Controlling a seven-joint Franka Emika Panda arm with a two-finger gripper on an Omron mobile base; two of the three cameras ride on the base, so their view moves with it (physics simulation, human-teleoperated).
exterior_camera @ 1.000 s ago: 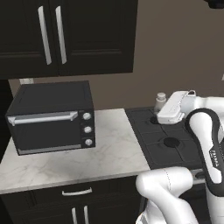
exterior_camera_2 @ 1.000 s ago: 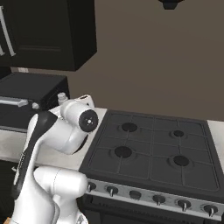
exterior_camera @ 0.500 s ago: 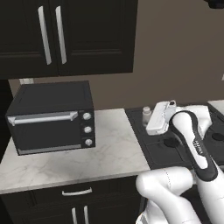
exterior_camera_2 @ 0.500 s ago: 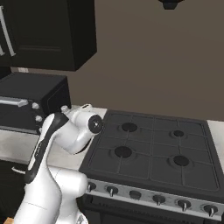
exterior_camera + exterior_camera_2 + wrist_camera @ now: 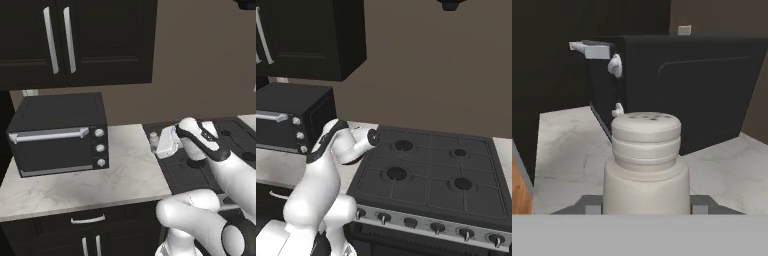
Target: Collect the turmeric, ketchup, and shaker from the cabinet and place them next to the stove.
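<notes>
The shaker (image 5: 645,160), a white-grey cylinder with a rounded, holed top, stands upright between my fingertips (image 5: 587,204). My gripper (image 5: 645,204) is shut on it. In the left base view the shaker (image 5: 154,140) is low at the seam between the marble counter and the left rear edge of the stove (image 5: 225,150), with my gripper (image 5: 160,144) just to its right. The stove (image 5: 426,175) is a black cooktop with four burners and front knobs. The black wall cabinet (image 5: 100,40) hangs above with its doors closed. Turmeric and ketchup are out of view.
A black toaster oven (image 5: 57,132) sits on the marble counter (image 5: 125,175) to the left of the shaker and appears behind it as the toaster oven (image 5: 702,85) in the hand view. Bare counter lies between the oven and the stove.
My hand has carried the shaker leftward and down, from above the stove's rear to the counter edge beside the stove.
</notes>
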